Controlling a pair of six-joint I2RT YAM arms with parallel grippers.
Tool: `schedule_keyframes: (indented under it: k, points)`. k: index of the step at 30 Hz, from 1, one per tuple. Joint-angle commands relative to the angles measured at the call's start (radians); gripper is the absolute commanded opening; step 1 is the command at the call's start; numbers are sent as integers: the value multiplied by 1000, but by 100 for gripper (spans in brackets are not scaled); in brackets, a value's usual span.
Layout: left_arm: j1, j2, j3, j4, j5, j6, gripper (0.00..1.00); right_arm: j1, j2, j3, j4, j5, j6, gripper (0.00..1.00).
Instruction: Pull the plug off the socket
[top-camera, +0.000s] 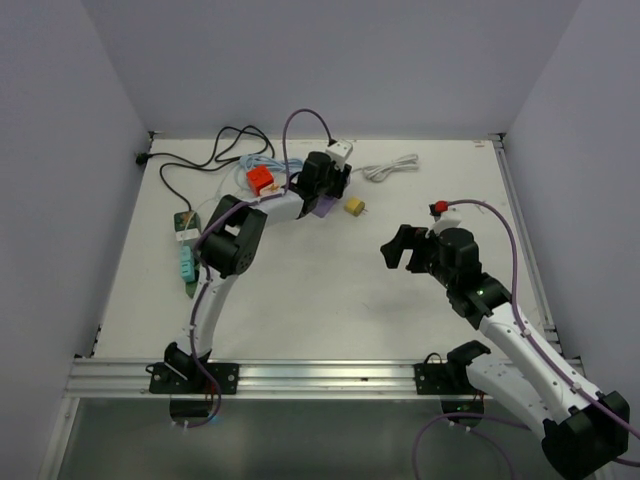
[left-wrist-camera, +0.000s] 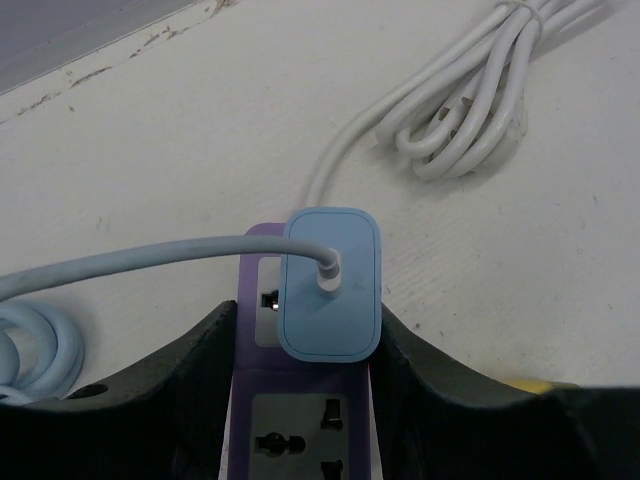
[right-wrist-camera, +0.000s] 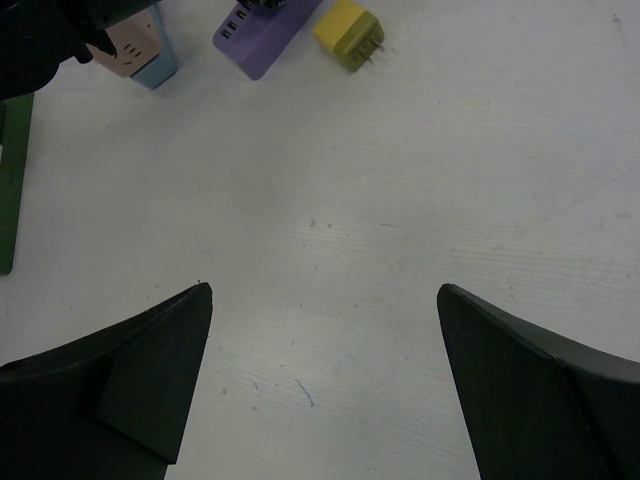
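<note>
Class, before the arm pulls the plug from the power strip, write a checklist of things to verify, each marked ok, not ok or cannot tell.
1. The plug is seated in the power strip: ok.
2. The left tool is open, straddling the plug: ok.
3. Its fingers touch the plug: cannot tell.
4. The right tool braces the power strip: not ok; open, above bare table.
5. The cable is not caught between the fingers: ok.

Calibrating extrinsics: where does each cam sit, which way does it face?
Top external: above, behind bases, looking down at table; both arms show.
Left wrist: on left arm, down at blue plug in purple strip; left pincer flanks it.
Right wrist: on right arm, down at table; right pincer open.
Shared: both wrists see purple strip.
</note>
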Motion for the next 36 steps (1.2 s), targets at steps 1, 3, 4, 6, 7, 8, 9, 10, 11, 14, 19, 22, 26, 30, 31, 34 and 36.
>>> schedule_keyframes:
  k: [1,3,4,6,7,8,9,10,11,14,19,22,26,30,31,34,36]
  points:
    - [3,-109,-36,88,-37,19,19,-6,7,3,35,-26,-16,99]
    - [3,-130,-51,99,-38,21,18,-6,7,3,34,-24,-17,99]
    - [2,-136,-58,100,-38,23,15,-4,7,5,34,-26,-16,99]
    - [0,-152,-64,99,-37,26,13,-4,5,5,34,-26,-17,99]
    - [2,-156,-70,97,-40,26,13,-4,5,3,34,-24,-16,99]
    - [2,-162,-73,97,-40,26,15,-4,4,3,34,-24,-17,99]
    - [2,-164,-78,97,-38,27,35,-6,5,3,34,-24,-17,99]
    - [0,-165,-81,96,-38,27,40,-6,5,3,32,-24,-16,99]
    - [2,-165,-82,96,-38,27,41,-4,4,5,31,-24,-19,99]
    - [0,-159,-79,91,-34,24,51,-4,2,3,27,-26,-19,99]
    - [2,-142,-62,74,-27,23,53,-4,-1,6,23,-24,-22,99]
    - [2,-133,-58,64,-26,24,57,-4,-1,6,23,-26,-22,99]
    - [2,-130,-56,61,-27,27,70,-4,-1,6,24,-24,-22,99]
    - [0,-129,-53,64,-21,23,79,-4,1,5,24,-26,-22,99]
    - [2,-129,-53,67,-20,18,77,-6,-2,5,24,-26,-22,99]
    - [2,-124,-53,79,-12,9,70,-4,-1,5,24,-24,-22,99]
    - [2,-126,-58,96,-3,-3,67,-4,-1,3,27,-26,-22,99]
